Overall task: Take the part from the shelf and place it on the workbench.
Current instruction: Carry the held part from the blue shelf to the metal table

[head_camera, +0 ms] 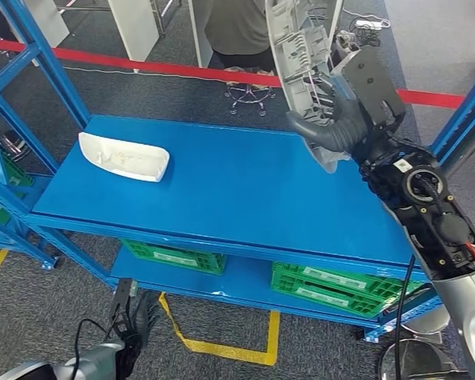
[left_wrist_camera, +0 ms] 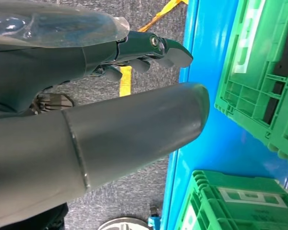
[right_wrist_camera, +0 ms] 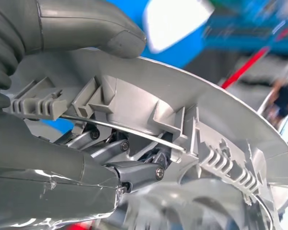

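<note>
Right hand [head_camera: 343, 119] grips the grey part [head_camera: 301, 63], thumb over its outer shell, fingers in the ribbed inside, lifted clear above the blue shelf [head_camera: 235, 190] near its far right corner. Keep the grip firm and part steady while carrying toward the worktop. Left hand [left_wrist_camera: 99, 120] hangs low, fingers loosely extended, holding nothing. White part [head_camera: 124, 157] lies near the shelf's left edge.

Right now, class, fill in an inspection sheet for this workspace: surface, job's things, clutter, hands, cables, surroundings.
Surface: blue shelf top, flat.
Job's things: grey ribbed part lifted above the shelf; white part lying at the shelf's left end.
Clutter: nothing seen on the top shelf; green crates on the tier below.
Hands: right hand grips the grey part; left hand hangs low, holding nothing.
Cables: black cable beside the right arm.
Surroundings: red barrier tape, yellow floor tape, person sitting behind.
</note>
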Robot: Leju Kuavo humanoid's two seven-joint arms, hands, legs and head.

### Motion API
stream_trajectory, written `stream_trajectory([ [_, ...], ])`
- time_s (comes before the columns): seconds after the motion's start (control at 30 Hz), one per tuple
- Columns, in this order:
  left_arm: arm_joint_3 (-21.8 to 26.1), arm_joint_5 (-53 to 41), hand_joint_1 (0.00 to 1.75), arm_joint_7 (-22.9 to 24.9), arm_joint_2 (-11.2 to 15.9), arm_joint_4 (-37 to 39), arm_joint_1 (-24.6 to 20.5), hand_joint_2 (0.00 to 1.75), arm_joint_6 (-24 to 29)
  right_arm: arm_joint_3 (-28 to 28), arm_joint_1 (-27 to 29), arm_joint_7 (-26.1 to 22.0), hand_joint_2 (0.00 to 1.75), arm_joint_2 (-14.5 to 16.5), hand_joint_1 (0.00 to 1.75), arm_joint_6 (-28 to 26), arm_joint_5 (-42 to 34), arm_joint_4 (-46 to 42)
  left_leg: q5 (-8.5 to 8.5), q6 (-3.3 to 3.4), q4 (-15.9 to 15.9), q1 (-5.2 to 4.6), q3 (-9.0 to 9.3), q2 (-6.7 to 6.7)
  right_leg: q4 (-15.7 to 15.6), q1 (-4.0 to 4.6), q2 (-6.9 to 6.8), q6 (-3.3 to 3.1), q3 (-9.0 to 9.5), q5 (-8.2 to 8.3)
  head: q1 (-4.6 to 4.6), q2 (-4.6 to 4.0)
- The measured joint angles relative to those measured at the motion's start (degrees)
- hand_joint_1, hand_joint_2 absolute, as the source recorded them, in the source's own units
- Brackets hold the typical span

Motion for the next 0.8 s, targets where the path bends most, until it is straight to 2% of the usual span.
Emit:
stream_trajectory([
  [0.07,0.00,0.15,0.00,-0.29,-0.03,0.00,-0.22,0.00,0.04,0.05,0.71,-0.26,1.75,-0.46,1.75,2.23,-5.33,-0.97,0.00,0.00,0.00,0.00,0.01,0.03,0.00,0.00,0.05,0.00,0.00,0.00,-0.01,0.00],
  [0.13,0.00,0.20,0.00,-0.70,-0.10,0.00,-0.47,0.00,0.16,0.27,1.84,-0.76,1.75,-0.75,1.75,2.22,-7.38,-2.09,0.00,0.00,0.00,0.00,0.00,0.04,0.00,0.00,0.05,0.00,-0.01,0.00,-0.01,0.00],
  [0.4,-0.44,-1.93,0.00,-1.68,-0.30,0.00,-0.85,0.00,2.00,1.06,5.32,-1.89,1.75,-2.56,1.75,-1.60,-6.75,-6.01,0.00,0.00,0.00,0.00,-0.03,0.00,-0.01,-0.01,0.00,0.00,-0.01,0.00,0.01,0.00],
  [0.8,-0.81,-1.34,0.00,-1.14,-0.51,0.00,-1.50,0.00,0.99,1.55,8.55,-1.49,1.75,-3.51,1.75,1.33,-10.15,-10.33,0.00,0.00,-0.01,0.01,-0.04,0.04,-0.01,0.00,0.04,0.01,-0.04,0.01,-0.01,0.00],
])
